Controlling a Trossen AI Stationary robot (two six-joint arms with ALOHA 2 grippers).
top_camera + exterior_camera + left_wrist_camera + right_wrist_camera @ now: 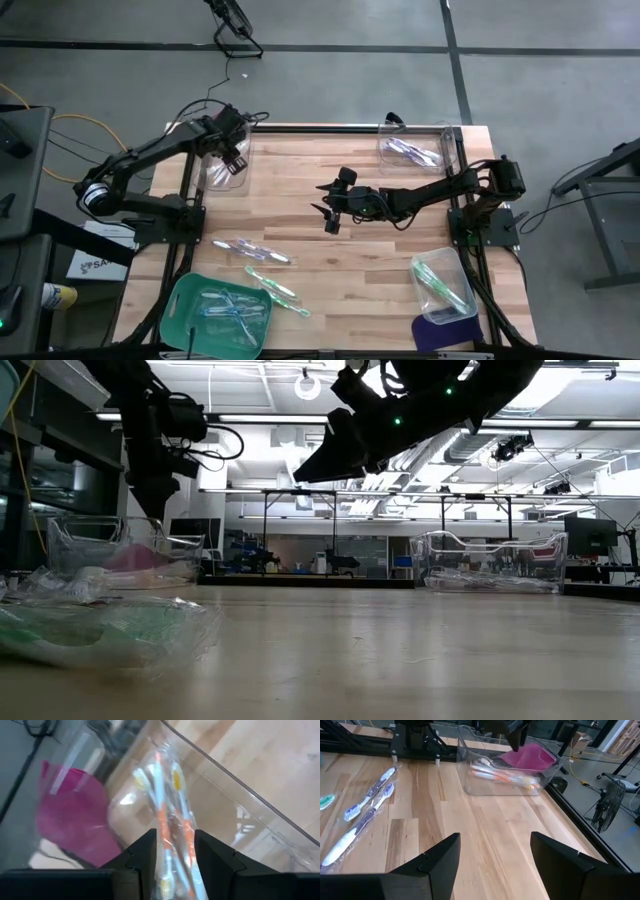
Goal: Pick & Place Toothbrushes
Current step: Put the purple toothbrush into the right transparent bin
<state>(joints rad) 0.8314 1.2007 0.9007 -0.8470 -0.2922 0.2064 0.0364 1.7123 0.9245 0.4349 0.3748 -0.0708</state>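
My left gripper (236,152) hangs over the clear bin (222,172) at the table's far left corner, fingers a little apart (175,840). A wrapped packet of orange-and-white toothbrushes (170,805) lies on the bin's floor (505,776) and shows through the gap between the fingers. My right gripper (330,218) hovers open over the middle of the table (495,850), holding nothing. A packet of purple-and-white toothbrushes (255,250) (367,815) lies flat on the wood to its near left. Two green toothbrushes (272,286) (297,306) lie nearer the front edge.
A green tray (175,300) at the near left corner holds teal-blue toothbrushes. A clear bin (420,150) at the far right holds purple ones. Another clear bin (445,285) at the near right holds green ones, beside a purple lid (447,332). A pink lid (75,815) shows by the left bin.
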